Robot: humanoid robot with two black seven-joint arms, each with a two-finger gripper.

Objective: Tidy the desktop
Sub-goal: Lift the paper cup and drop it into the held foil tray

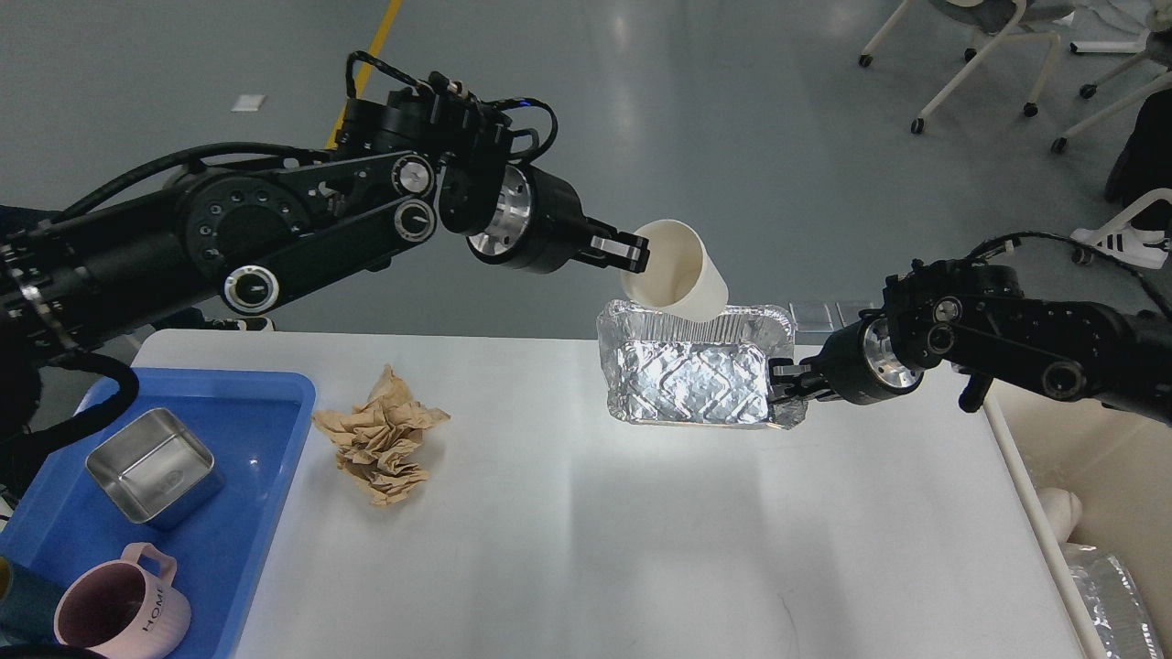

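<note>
The white tabletop (641, 531) filled the lower frame. The left gripper (632, 256) had its jaws pinched on a paper cup's (676, 279) rim, apparently to nest it in the foil tray (696, 380), clamped at its 3 o'clock edge by the right gripper (783, 389)

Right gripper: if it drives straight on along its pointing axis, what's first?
The foil tray the right gripper already grips by its right rim; beyond it only bare desktop, though depth is unclear.
</note>
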